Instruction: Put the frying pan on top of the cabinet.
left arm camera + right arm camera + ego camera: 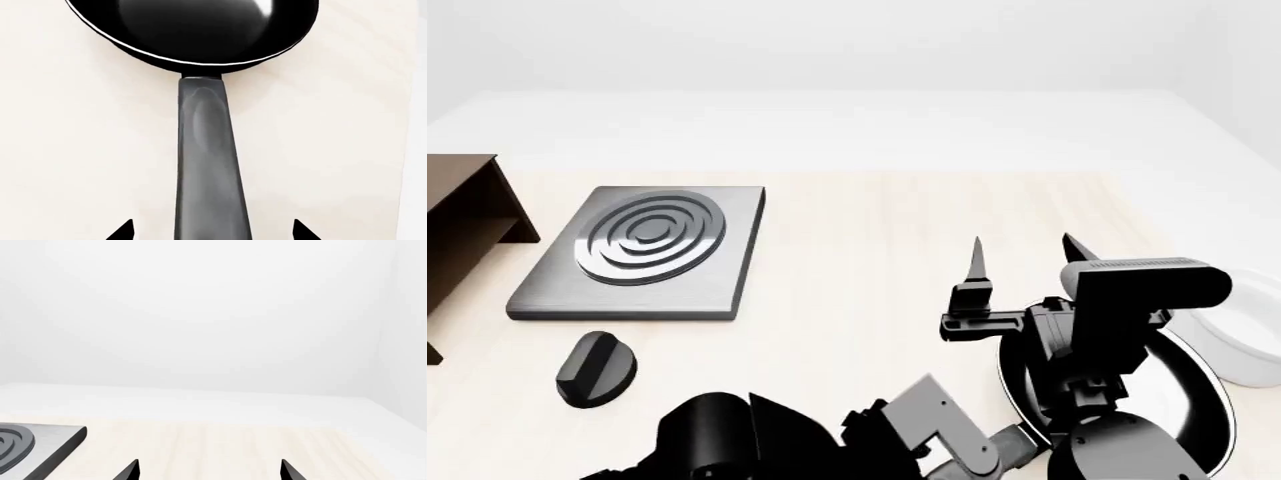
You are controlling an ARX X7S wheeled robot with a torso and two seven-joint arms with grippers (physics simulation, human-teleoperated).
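Straddling the long dark grey handle [210, 165] of the round glossy black frying pan [193, 30] lying on the pale wooden bench [80, 150], left end effector [212, 231] spread apart; rigid, slick, front-heavy, best gripped near the bowl.

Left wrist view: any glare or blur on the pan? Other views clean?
Left wrist view: sharp, with no highlight inside the frying pan and a faint sheen on its handle. Head view: crisp, with almost no shadows around the stove plate. Right wrist view: mostly washed-out white background.
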